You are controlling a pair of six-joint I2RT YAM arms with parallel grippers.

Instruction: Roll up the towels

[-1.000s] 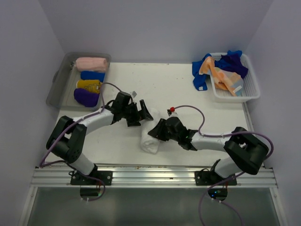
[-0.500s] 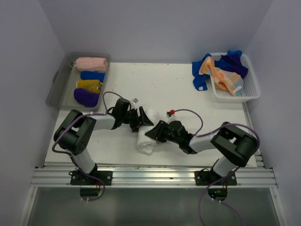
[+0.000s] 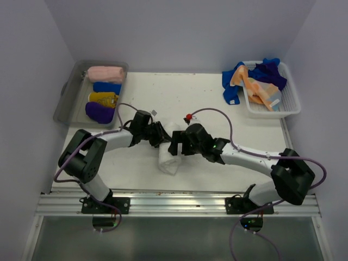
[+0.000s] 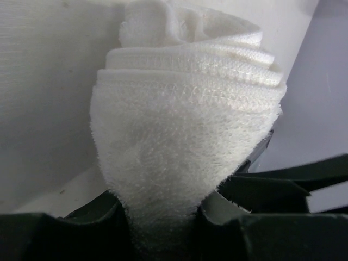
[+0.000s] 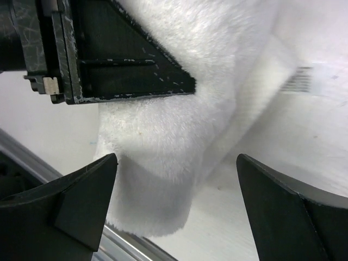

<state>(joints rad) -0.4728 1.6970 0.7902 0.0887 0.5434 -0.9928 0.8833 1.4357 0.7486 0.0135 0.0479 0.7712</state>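
A white rolled towel (image 3: 168, 160) lies on the table between the two arms, one end toward the front edge. My left gripper (image 3: 162, 136) is at its far end. In the left wrist view the roll (image 4: 185, 136) fills the frame and the left gripper (image 4: 163, 209) is shut on its lower edge. My right gripper (image 3: 175, 148) hangs over the roll's right side. In the right wrist view the right gripper (image 5: 175, 160) stands open, astride the towel (image 5: 179, 119) without touching it. A finger of the left gripper (image 5: 119, 60) presses into the cloth just beyond.
A grey tray (image 3: 65, 100) at the back left holds pink (image 3: 106, 73), blue (image 3: 107, 87), yellow (image 3: 102, 99) and purple (image 3: 99, 112) rolled towels. A white basket (image 3: 288, 103) at the back right holds loose blue and orange towels (image 3: 261, 81). A metal rail (image 3: 174, 204) runs along the front edge.
The left gripper has closed on the far end of the white roll. The right gripper has let go of the roll, opened wide and shifted a little farther back.
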